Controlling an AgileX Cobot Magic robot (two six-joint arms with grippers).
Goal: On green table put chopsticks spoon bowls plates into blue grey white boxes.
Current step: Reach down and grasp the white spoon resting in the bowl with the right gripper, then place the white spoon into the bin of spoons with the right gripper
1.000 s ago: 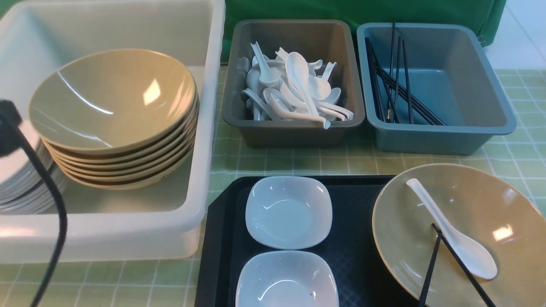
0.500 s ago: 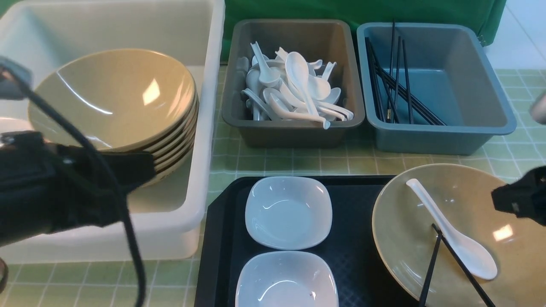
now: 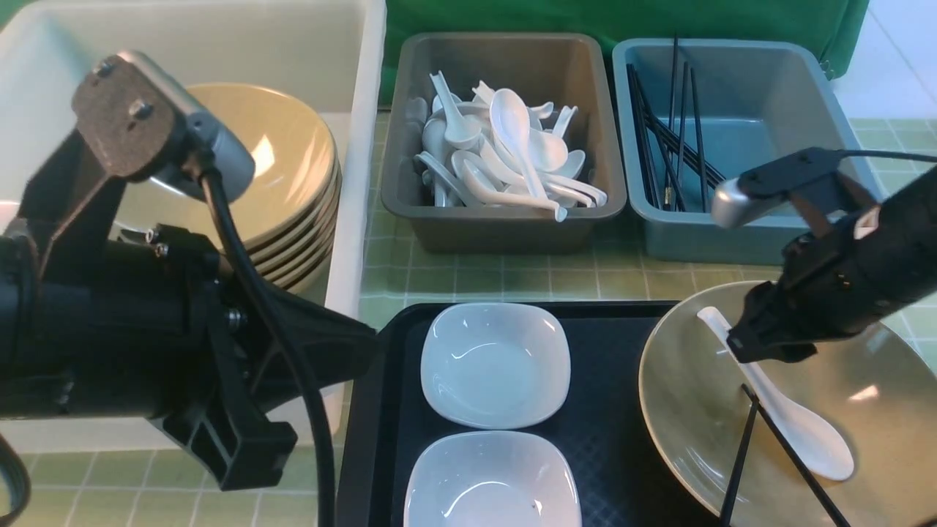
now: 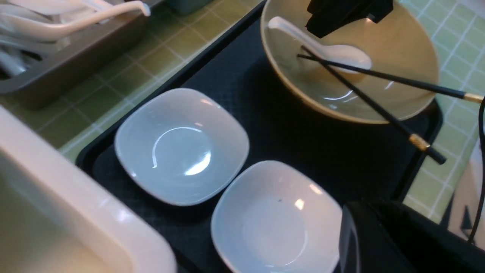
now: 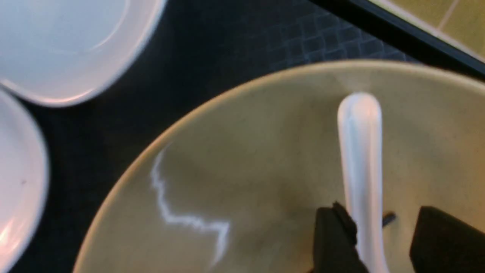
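The right gripper is hovering in the one tan bowl on the tray's right, its fingers standing apart around the single white spoon, gripping nothing. Two chopsticks are leaning there. Two white dishes are sitting left. The left gripper is pointing at the tray, closed and empty. Farther off, one white box, one grey box and one blue box are standing
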